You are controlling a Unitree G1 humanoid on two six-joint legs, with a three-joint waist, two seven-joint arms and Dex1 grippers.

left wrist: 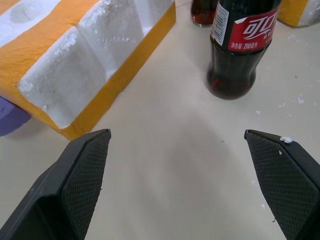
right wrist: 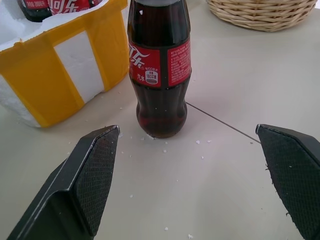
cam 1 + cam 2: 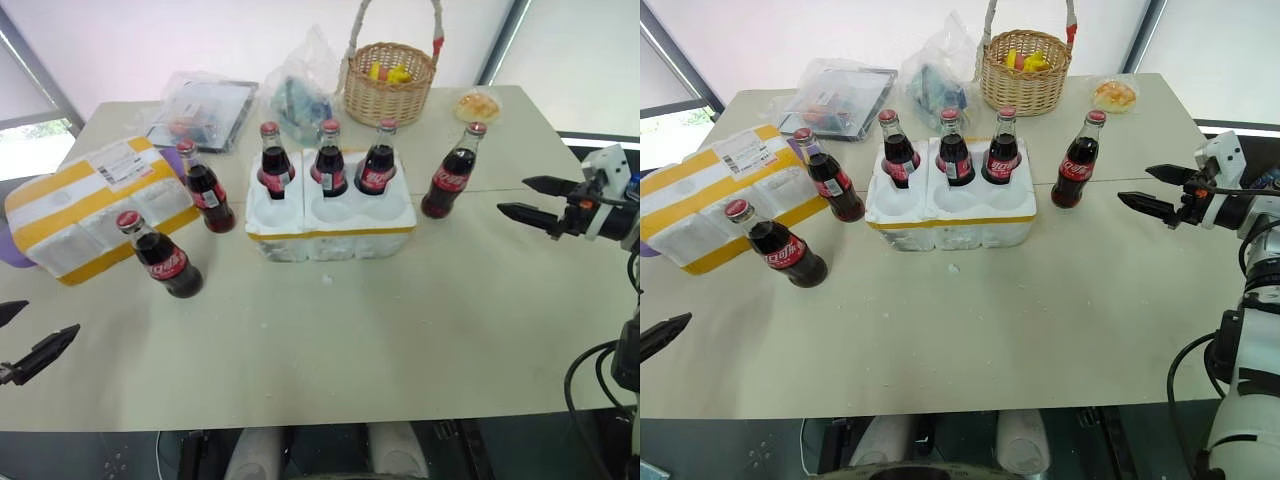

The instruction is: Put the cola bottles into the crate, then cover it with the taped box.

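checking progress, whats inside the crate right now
Three cola bottles stand in the back row of the crate. The three front wells look empty, though their bottoms are partly hidden by the front wall. Three more bottles are on the table outside it.

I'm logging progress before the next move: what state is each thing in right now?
Crate: three back wells filled, three front wells empty.
Cola bottles: three in the crate, three upright on the table.
Taped box: on the table, not on the crate.
Left hand: open, empty.
Right hand: open, empty.
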